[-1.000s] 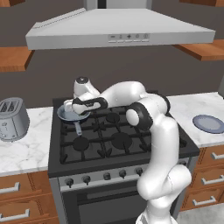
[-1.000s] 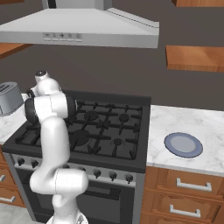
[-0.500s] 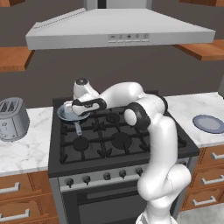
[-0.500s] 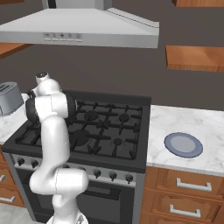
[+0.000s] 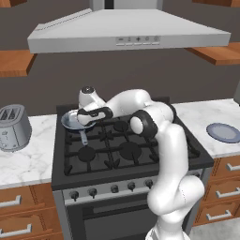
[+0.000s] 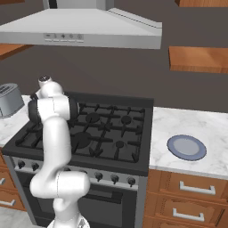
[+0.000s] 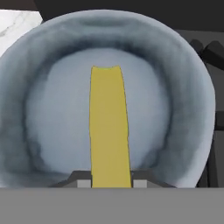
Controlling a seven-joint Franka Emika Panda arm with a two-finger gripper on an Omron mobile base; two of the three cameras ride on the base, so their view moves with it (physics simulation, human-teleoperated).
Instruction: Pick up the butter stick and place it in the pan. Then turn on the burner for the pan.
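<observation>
While the arm reaches across the stove (image 5: 126, 154) to its rear left burner, the jaws stand closed on the butter stick (image 7: 109, 127), which runs straight out from between the two fingertips (image 7: 83, 183) in the hand view, gripped at its near end. Directly beyond the jaws lies the pan (image 7: 192, 87), its blue-grey bowl spread behind the whole length of the stick (whether the far end of the stick touches the pan floor cannot be told). From the left base view the gripper (image 5: 88, 123) sits over the pan (image 5: 70, 121), the wrist low and close above the rim, and the pan's straight grey handle (image 5: 83, 138) points out from under the jaws toward the front of the stove. Off to the left of the jaws, on the counter (image 5: 28, 161), stands a silver toaster (image 5: 13, 127). Well away to the right of the jaws, past the far edge of the stove, a flat blue-grey plate (image 6: 186, 147) rests on the marble counter. A row of dark knobs (image 5: 112, 188) lines the stove front, well below the jaws.
</observation>
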